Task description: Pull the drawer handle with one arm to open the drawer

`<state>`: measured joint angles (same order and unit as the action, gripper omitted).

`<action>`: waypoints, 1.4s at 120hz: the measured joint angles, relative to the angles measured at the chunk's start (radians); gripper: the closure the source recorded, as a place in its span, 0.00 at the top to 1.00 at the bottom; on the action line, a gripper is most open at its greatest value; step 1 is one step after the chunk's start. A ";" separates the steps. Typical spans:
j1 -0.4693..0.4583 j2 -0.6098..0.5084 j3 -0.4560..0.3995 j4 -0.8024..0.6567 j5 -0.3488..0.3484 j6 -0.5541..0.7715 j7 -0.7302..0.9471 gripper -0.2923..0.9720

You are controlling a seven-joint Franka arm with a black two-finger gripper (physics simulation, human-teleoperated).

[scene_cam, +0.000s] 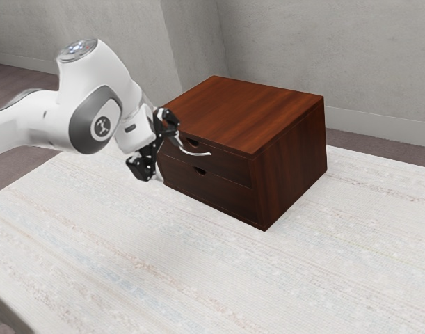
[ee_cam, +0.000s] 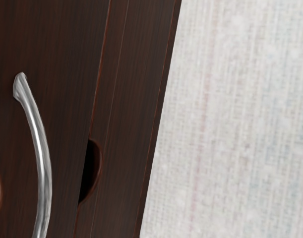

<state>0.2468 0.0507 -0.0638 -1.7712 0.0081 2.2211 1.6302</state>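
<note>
Over the pale table [scene_cam: 198, 271], the arm reaches level to the drawer [scene_cam: 222, 165] handle [scene_cam: 198, 152], with the tool [scene_cam: 156, 144] state indeterminate.

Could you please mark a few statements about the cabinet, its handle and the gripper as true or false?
1. The cabinet is dark reddish wood and stands on the table. True.
2. Its front has three drawers. False: two, an upper drawer and a lower drawer.
3. The handle is a curved silver bar. True.
4. The handle is on the lower drawer. False: it is on the upper drawer.
5. The gripper hangs above the cabinet's top. False: it is at the cabinet's front, close to the handle.
</note>
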 joint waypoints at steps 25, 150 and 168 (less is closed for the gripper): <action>-0.031 0.030 -0.001 0.025 -0.002 0.005 0.009 0.77; -0.008 0.072 0.000 0.035 0.001 0.017 0.013 0.67; -0.007 0.055 0.000 0.027 -0.001 0.015 0.006 0.53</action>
<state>0.2401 0.1055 -0.0640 -1.7443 0.0074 2.2366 1.6362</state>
